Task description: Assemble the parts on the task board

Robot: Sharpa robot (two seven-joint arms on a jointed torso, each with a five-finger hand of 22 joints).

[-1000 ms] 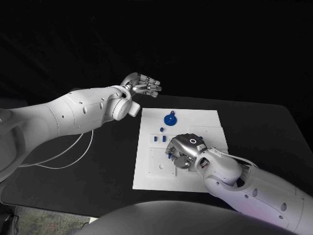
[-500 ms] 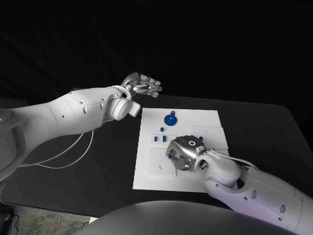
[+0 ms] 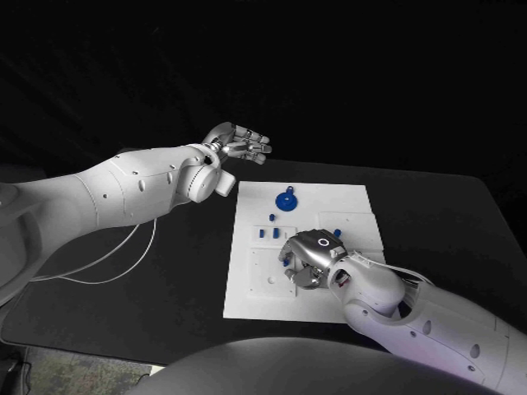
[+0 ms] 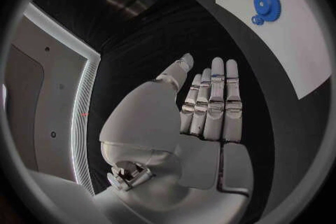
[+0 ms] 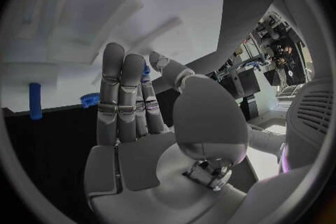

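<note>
The white task board (image 3: pixel 335 199) lies in the middle of the black table. A blue gear (image 3: pixel 286 202) sits at its far end, with small blue pegs (image 3: pixel 268 233) standing nearer the middle. My right hand (image 3: pixel 311 259) hovers low over the board's middle. In the right wrist view its fingers (image 5: pixel 119 95) are straight and together, and a small blue part (image 5: pixel 145 73) shows just beyond thumb and forefinger. A blue peg (image 5: pixel 35 102) and the gear (image 5: pixel 89 99) lie beyond them. My left hand (image 3: pixel 240 141) is raised off the board's far left corner, flat and holding nothing.
In the left wrist view the left hand (image 4: pixel 203 112) hangs over bare black table, with the board (image 4: pixel 294 39) and gear (image 4: pixel 266 4) off to one side. A white cable (image 3: pixel 121 263) loops on the table at the left.
My right hand has slid slightly leftward and nearer over the board's middle. The left arm and hand have not moved.
</note>
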